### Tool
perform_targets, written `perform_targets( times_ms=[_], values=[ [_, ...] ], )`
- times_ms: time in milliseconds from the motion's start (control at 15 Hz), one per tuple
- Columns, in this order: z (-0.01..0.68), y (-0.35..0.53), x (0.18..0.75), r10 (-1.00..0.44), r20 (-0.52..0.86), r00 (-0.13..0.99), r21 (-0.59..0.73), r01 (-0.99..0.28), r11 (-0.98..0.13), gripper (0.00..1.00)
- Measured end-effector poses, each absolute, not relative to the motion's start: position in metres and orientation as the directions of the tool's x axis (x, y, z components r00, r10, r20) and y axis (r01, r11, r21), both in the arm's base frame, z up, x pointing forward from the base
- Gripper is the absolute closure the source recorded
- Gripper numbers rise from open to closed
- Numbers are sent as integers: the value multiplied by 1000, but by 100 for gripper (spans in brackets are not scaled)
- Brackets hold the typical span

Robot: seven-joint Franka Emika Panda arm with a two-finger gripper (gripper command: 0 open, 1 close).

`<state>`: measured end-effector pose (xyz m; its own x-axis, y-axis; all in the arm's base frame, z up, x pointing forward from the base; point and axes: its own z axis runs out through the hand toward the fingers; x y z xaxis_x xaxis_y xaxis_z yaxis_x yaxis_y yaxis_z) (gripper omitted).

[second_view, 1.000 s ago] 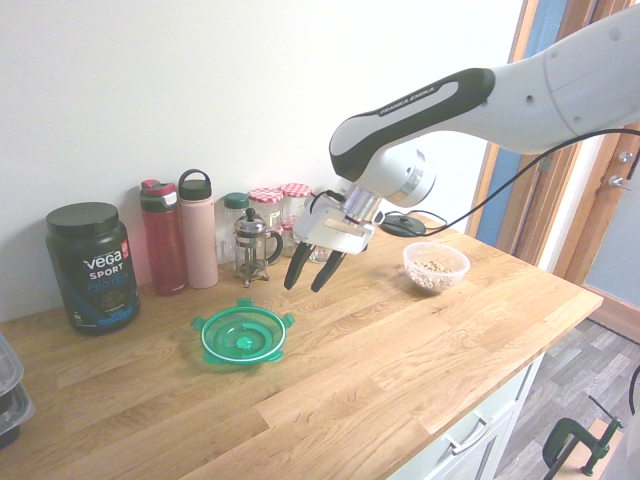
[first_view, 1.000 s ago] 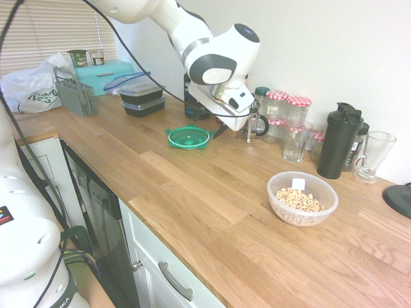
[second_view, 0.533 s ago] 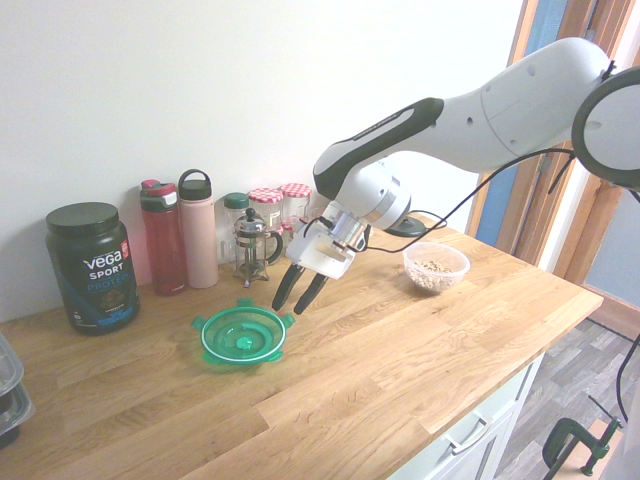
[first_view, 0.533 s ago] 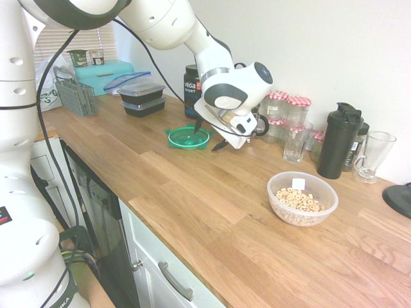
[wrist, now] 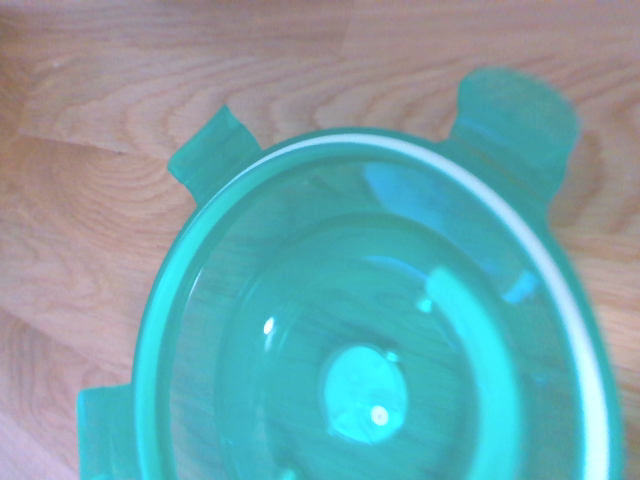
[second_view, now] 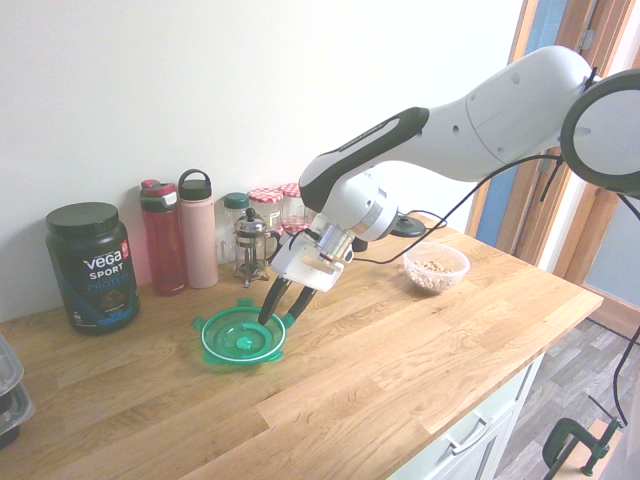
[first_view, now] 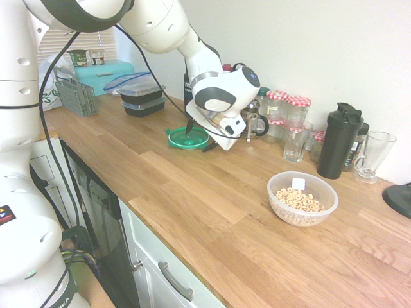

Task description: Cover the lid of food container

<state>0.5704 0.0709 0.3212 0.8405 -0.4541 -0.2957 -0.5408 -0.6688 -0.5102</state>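
The round green lid (first_view: 184,137) (second_view: 232,340) lies flat on the wooden counter, and it fills the wrist view (wrist: 380,330) with its snap tabs and white ring. My gripper (first_view: 200,138) (second_view: 277,314) is open and low at the lid's rim, on the side facing the bowl. One finger stands over the lid and the other just outside the rim. The food container (first_view: 302,197) (second_view: 436,267), a clear bowl with cereal rings, sits well apart along the counter.
Stacked black meal boxes (first_view: 142,97) stand beyond the lid. A French press (second_view: 252,247), bottles (second_view: 198,240), a protein tub (second_view: 90,266) and red-lidded jars (first_view: 289,109) line the wall. Glasses (first_view: 297,141) and a black shaker (first_view: 338,140) stand behind the bowl.
My gripper has come down and across from above the counter to the lid's rim, staying open. The lid and bowl have not moved.
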Motion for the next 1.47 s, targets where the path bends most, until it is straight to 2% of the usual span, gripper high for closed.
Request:
perform_targets(
  times_ms=[133,200,733,1467],
  values=[
    [321,76,570,-468,-298,832,-504,-554,-663,0],
    [321,78,571,-478,-302,825,-500,-564,-657,100],
    [314,80,570,-529,-348,774,-498,-630,-596,100],
    [295,71,568,-515,-368,774,-517,-631,-579,100]
  ],
)
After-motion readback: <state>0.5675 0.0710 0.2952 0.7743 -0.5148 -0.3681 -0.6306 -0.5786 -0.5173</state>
